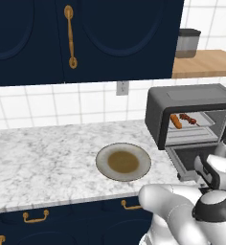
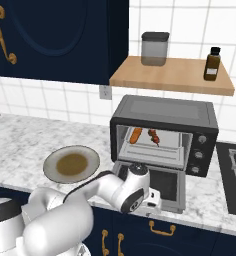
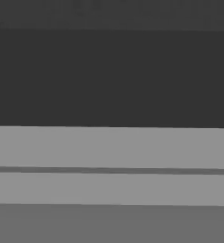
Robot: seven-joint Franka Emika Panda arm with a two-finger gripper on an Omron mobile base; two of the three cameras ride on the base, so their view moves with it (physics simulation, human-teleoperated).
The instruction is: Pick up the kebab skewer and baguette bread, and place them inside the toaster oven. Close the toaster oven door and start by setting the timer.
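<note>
A dark toaster oven stands on a marble surface. On the rack inside the oven lie the orange-brown baguette and, just beside it, the kebab skewer. The oven door hangs open, folded down flat in front of the oven. The robot's hand is low at the door's front edge; its fingers are hidden, but they appear spread wide, gripping nothing. The door is likely stiff, hinged and light; its bar handle along the front edge is the place to lift.
</note>
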